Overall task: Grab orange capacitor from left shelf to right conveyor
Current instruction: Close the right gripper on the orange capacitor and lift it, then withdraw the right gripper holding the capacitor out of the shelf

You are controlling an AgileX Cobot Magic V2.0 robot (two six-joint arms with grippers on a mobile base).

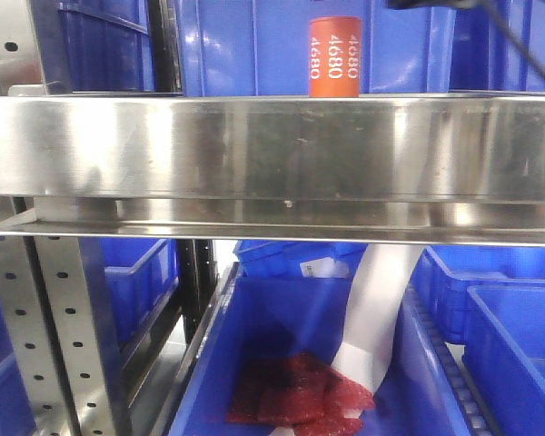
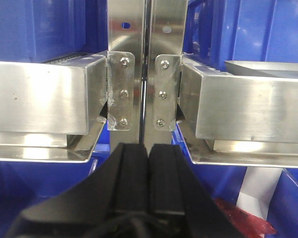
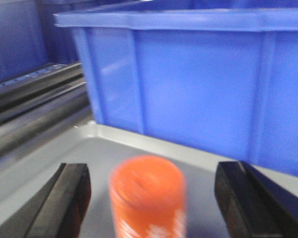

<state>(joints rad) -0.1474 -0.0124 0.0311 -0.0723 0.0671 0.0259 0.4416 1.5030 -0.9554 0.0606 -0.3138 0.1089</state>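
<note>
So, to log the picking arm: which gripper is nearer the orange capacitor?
Right. The right gripper straddles the orange capacitor, open; the left gripper is shut, facing the shelf upright.

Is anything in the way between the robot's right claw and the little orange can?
No, nothing visible is in the way. The orange capacitor stands upright inside the open right claw, with a bare gap on each side. The blue bin sits behind it, not in between.
</note>
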